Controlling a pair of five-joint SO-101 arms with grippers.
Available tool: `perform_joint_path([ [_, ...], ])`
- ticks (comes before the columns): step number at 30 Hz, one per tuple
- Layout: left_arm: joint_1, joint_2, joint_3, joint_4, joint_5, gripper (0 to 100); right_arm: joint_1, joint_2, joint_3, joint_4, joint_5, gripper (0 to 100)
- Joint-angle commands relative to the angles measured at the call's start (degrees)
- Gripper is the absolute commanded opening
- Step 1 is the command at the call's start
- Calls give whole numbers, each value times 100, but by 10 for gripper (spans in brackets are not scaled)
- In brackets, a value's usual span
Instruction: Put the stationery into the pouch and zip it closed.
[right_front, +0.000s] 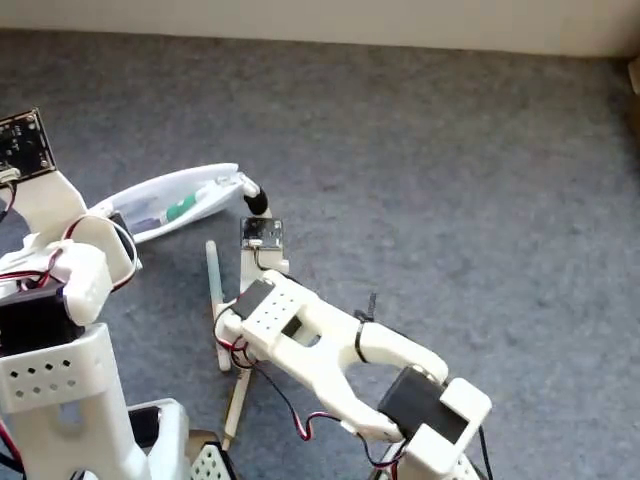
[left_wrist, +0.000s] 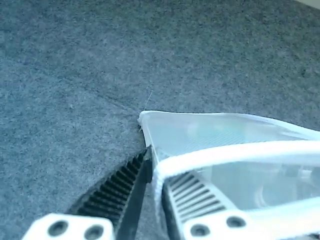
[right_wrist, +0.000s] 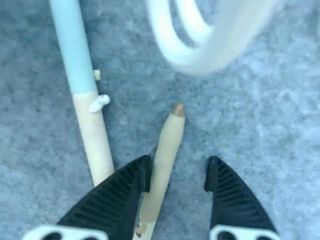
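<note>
The right pincer (right_wrist: 178, 162) points down at the grey carpet (right_wrist: 260, 125) with its two black ribbed fingers (right_wrist: 117, 195) apart. A pencil (right_wrist: 167, 140) lies between them, close against one finger and clear of the other, its brown tip pointing away from the wrist. Just outside that same finger lies a stick (right_wrist: 75, 60), cream near the pincer and pale blue farther off. It runs roughly along the pencil without touching it. Beyond the pencil's tip a blurred white loop (right_wrist: 210, 45) crosses; I cannot tell what it belongs to.

The left pincer (left_wrist: 154, 167) is clamped on the pouch (left_wrist: 210, 132). The pouch's white edge band runs in between the black finger and the other one, which shows through the translucent wall. One corner of the pouch juts out past the fingertips.

From above, the right arm (right_front: 330, 340) comes in from five o'clock toward the middle. The stick lies at nine o'clock of its wrist, and the pencil at seven o'clock, partly under the arm. The pouch lies at eleven o'clock of that wrist, long and translucent, slanting from eight o'clock up to two o'clock, with a green item (right_front: 181, 210) inside it. The left arm (right_front: 60, 280) stands at the nine o'clock edge, holding the pouch's eight o'clock end.
</note>
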Motion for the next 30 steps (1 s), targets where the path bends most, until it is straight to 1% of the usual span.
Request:
perform_joint_path([
  [1, -57, -119, -321, -246, 44, 7, 215, 92, -268, -171, -44, 56],
  [4, -57, -119, -321, -246, 44, 7, 224, 180, -268, -171, -35, 10],
  [8, -57, -119, -312, -237, 44, 7, 224, 198, -233, -145, 18, 6],
  [12, -57, -119, -312, -237, 44, 7, 224, 171, -224, -110, 387, 5],
  [17, -57, -119, -312, -237, 44, 7, 224, 66, -277, 796, 413, 5],
  [22, -40, -119, -312, -237, 62, 7, 224, -1156, -198, 1147, 466, 5],
  [24, -31, -119, -312, -237, 62, 7, 224, -1754, 22, 1297, 703, 5],
  [30, -31, -119, -312, -237, 62, 7, 224, -3582, 716, 1323, 1231, 5],
])
